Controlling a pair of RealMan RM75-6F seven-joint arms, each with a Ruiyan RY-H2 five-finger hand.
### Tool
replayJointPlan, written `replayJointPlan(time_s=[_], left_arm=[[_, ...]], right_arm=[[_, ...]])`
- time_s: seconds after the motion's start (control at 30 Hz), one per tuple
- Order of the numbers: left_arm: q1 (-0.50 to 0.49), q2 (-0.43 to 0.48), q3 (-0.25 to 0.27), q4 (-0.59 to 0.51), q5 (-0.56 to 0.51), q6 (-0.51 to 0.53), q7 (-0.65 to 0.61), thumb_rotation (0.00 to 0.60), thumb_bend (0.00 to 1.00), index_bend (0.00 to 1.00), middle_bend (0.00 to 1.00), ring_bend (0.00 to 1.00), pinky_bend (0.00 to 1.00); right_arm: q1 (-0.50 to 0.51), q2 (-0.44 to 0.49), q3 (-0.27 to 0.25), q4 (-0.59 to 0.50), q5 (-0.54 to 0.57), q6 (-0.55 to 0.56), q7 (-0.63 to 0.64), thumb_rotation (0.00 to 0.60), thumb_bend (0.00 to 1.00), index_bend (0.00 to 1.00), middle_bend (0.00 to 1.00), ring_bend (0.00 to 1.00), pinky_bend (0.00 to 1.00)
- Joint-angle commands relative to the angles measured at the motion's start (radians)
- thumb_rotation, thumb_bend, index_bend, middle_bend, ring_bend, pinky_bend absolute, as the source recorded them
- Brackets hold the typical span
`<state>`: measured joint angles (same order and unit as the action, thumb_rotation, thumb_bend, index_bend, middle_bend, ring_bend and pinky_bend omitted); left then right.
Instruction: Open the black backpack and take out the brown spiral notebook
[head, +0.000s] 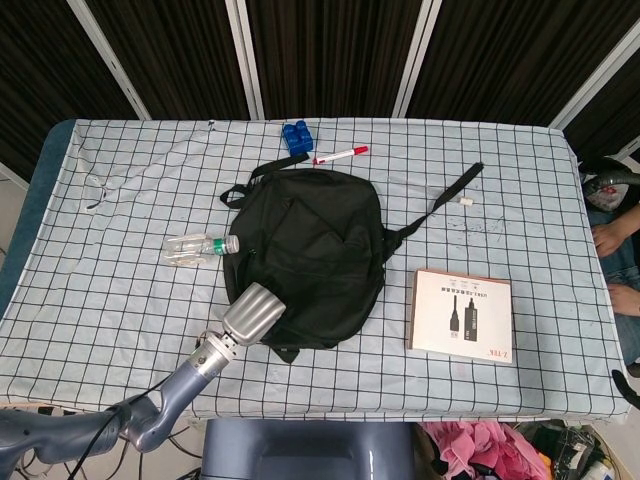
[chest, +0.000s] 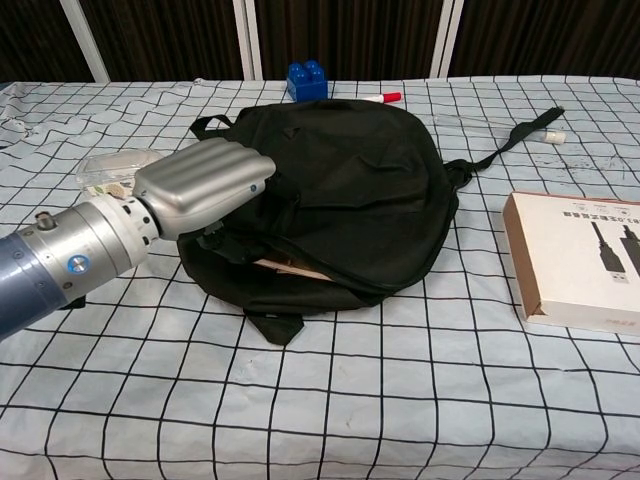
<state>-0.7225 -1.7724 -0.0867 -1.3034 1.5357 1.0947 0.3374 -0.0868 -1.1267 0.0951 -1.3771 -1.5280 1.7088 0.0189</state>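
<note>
The robot's left arm reaches in from the lower left edge, its blue-grey forearm angled up and to the right toward the middle of the table. A silver cylindrical wrist joins the forearm to the left hand (head: 250, 313), seen in the chest view as a silver shell with ridged knuckles (chest: 205, 184). The back of the hand faces up, and the fingers (chest: 216, 240) curl downward and inward beneath the palm. Whether they grip anything cannot be told from either view. Of the right arm and hand, only the black fingers appear, at the right edge of the head view.
</note>
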Motion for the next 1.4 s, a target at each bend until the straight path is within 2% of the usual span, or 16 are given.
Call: replayJointPlan(time_s=[0.03, 0.3, 0.63, 0.87, 1.07, 1.17, 1.23, 1.4], left_arm=[[-0.005, -0.004, -0.007, 0.006, -0.004, -0.002, 0.001, 0.6, 0.41, 0.59, 0.66, 0.46, 0.36], [-0.038, -0.005, -0.047, 0.015, -0.03, -0.034, -0.042, 0.6, 0.42, 0.6, 0.66, 0.47, 0.36], [-0.108, 0.009, -0.142, 0.015, -0.12, -0.123, -0.113, 0.6, 0.42, 0.61, 0.66, 0.47, 0.37], [-0.156, 0.02, -0.231, 0.062, -0.19, -0.143, -0.141, 0.6, 0.42, 0.61, 0.67, 0.47, 0.37], [-0.201, 0.024, -0.305, 0.124, -0.263, -0.167, -0.161, 0.6, 0.42, 0.61, 0.66, 0.47, 0.37], [-0.226, 0.019, -0.33, 0.169, -0.295, -0.185, -0.171, 0.6, 0.42, 0.61, 0.66, 0.47, 0.37], [-0.251, 0.009, -0.378, 0.224, -0.37, -0.228, -0.203, 0.6, 0.42, 0.61, 0.66, 0.47, 0.37], [-0.288, -0.001, -0.396, 0.283, -0.428, -0.265, -0.221, 0.6, 0.42, 0.61, 0.66, 0.47, 0.37]], right_arm=[[0.0, 0.0, 0.0, 0.001, 0.0, 0.0, 0.001, 0.6, 0.17, 0.0, 0.03, 0.17, 0.17], [0.004, -0.002, -0.006, -0.003, -0.01, -0.005, -0.005, 0.6, 0.17, 0.0, 0.03, 0.17, 0.17], [0.022, 0.034, -0.045, -0.077, -0.09, -0.021, 0.024, 0.6, 0.17, 0.0, 0.03, 0.18, 0.17], [0.096, 0.129, -0.089, -0.204, -0.205, -0.115, 0.036, 0.6, 0.17, 0.0, 0.05, 0.19, 0.17], [0.164, 0.174, -0.093, -0.27, -0.264, -0.185, 0.032, 0.6, 0.17, 0.0, 0.05, 0.19, 0.17], [0.201, 0.194, -0.091, -0.292, -0.273, -0.229, 0.051, 0.6, 0.17, 0.0, 0.09, 0.21, 0.18], [0.272, 0.213, -0.07, -0.317, -0.294, -0.299, 0.056, 0.6, 0.17, 0.0, 0.11, 0.23, 0.18], [0.393, 0.248, -0.076, -0.397, -0.348, -0.447, 0.107, 0.6, 0.17, 0.0, 0.12, 0.23, 0.18]])
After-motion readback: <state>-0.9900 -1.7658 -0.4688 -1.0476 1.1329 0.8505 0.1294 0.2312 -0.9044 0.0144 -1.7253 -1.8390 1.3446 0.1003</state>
